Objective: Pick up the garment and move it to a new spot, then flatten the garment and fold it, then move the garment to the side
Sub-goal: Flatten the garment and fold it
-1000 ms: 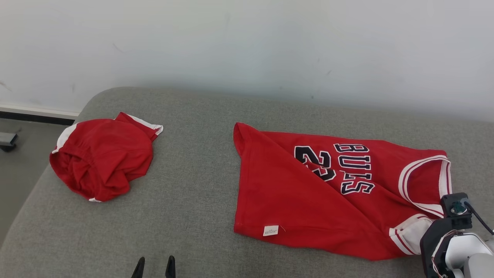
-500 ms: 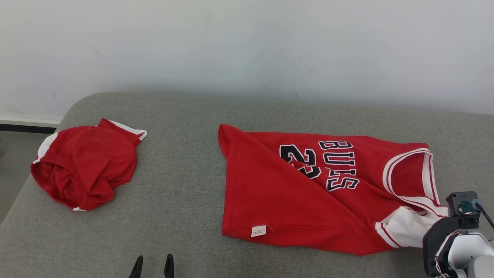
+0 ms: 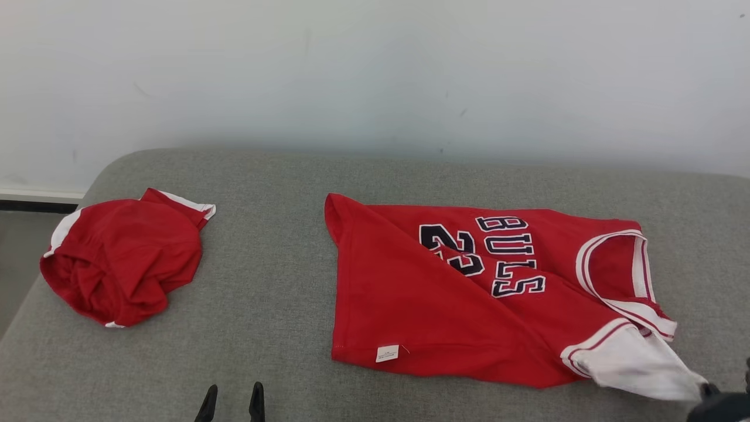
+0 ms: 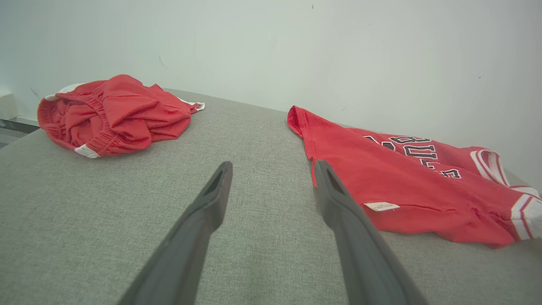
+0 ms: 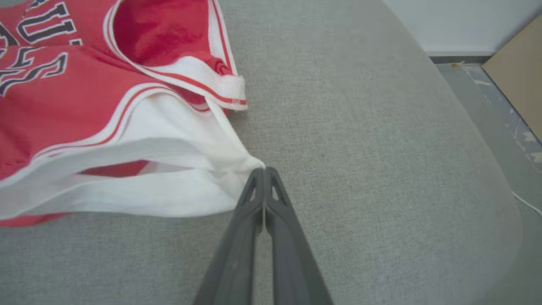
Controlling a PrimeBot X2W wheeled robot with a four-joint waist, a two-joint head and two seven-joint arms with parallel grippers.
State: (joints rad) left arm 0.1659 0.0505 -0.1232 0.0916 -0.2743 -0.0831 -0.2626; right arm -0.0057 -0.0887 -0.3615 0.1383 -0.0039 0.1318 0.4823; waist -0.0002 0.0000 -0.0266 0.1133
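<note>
Red jersey pinched in right claw

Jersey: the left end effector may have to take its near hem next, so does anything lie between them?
Nothing visible does. Only bare grey cushion lies between the open left end effector and the jersey. The crumpled red shorts sit well off to the left, apart from both.

head view looks down from above while both wrist views skim low, sharing the jersey.
</note>
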